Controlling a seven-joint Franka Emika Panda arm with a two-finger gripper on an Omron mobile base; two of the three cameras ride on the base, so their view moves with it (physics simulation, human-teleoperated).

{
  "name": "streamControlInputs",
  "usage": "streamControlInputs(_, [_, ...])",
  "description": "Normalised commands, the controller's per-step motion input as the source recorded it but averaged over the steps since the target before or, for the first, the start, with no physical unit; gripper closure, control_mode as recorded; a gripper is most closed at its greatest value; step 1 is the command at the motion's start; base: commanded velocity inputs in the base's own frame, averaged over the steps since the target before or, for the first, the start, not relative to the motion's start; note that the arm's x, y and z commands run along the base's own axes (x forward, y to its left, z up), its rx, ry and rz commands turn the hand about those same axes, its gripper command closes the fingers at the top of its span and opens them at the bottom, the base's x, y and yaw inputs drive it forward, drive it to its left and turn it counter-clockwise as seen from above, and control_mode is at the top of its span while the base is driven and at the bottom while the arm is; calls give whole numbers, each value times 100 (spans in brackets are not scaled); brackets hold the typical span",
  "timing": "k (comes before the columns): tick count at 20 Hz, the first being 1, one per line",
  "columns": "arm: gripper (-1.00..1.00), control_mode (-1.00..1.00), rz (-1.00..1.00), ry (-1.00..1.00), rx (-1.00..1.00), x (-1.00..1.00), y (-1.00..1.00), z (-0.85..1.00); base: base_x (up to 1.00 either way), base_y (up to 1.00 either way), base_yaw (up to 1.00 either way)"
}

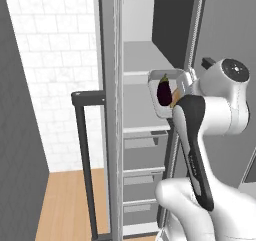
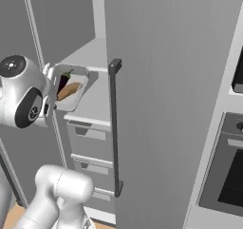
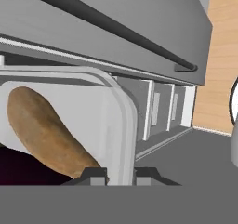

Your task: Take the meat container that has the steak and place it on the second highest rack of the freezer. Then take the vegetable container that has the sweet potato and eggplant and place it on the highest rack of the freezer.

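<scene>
My gripper [image 3: 121, 177] is shut on the rim of the pale vegetable container [image 1: 156, 106], which it holds tipped up on its side in front of the open freezer [image 2: 95, 104]. Inside the container lie the dark purple eggplant [image 1: 163, 91] and the brown sweet potato [image 3: 44, 130], also seen as eggplant [image 2: 62, 82] and sweet potato [image 2: 69, 90]. The container [image 2: 79, 96] hangs between the two shelf boards, its top rim about level with the highest rack [image 1: 145, 60]. The second rack [image 1: 142, 110] lies behind and below it. The meat container with the steak is out of view.
The freezer door [image 2: 166, 104] stands open to the right with its long dark handle [image 2: 114, 128]. Grey drawers [image 2: 90, 138] sit below the shelves. A black-fronted oven [image 2: 228, 171] is at the far right. A white tiled wall [image 1: 55, 60] and wood floor [image 1: 60, 205] lie left.
</scene>
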Motion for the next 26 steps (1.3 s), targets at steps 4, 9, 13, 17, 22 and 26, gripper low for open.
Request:
streamControlInputs(4, [100,-100,0,0,-5,29,6,42,0,0,0])
streamControlInputs(9, [100,-100,0,1,0,64,0,9,0,0,0])
streamControlInputs(13, [100,-100,-1,4,-1,75,6,-1,0,0,0])
streamControlInputs(17, [100,-100,-3,0,-2,69,2,-10,0,0,0])
streamControlInputs(22, [100,-100,-3,0,0,80,0,-2,0,0,0])
streamControlInputs(26, [100,-100,0,3,0,95,0,0,0,0,0])
